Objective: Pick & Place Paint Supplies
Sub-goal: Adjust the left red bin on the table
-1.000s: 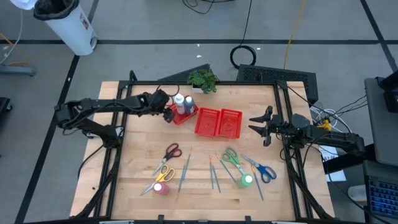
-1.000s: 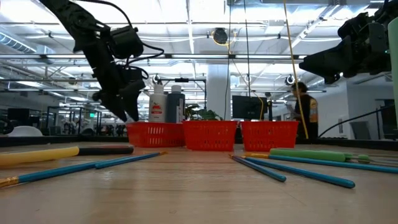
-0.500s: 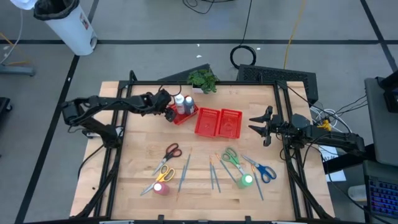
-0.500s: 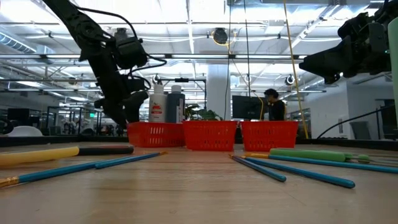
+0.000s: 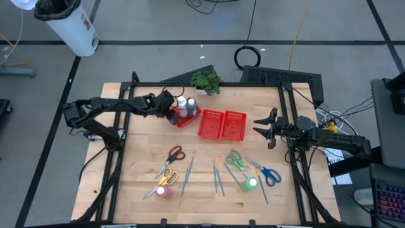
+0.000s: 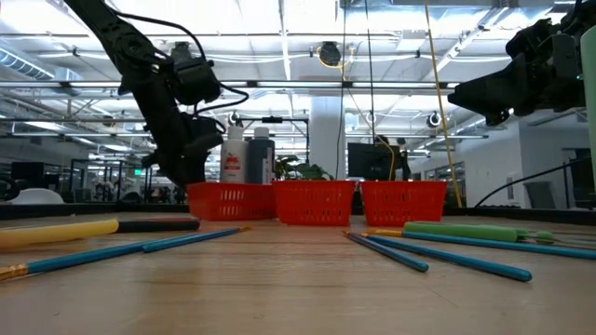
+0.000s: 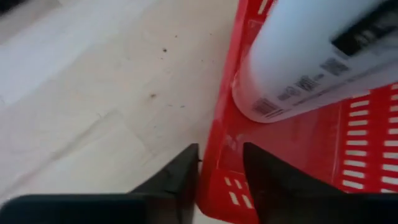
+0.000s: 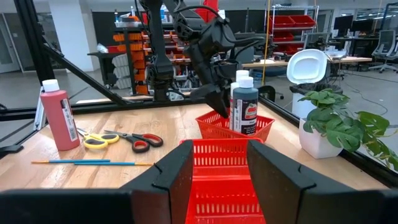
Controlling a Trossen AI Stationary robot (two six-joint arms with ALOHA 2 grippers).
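1. You are pinching the tray (image 7: pixel 219 155) wall with the left gripper (image 7: pixel 217 177), one finger either side; pulling could tip the white bottle (image 7: pixel 311 56) standing inside.
2. Your right gripper (image 5: pixel 266 128) is waiting at the right edge, jaws parted, empty.
3. Scissors (image 5: pixel 175 154), thin brushes (image 5: pixel 188 175) and bottles are lying nearer, on smooth wood; the tray is thin perforated plastic.
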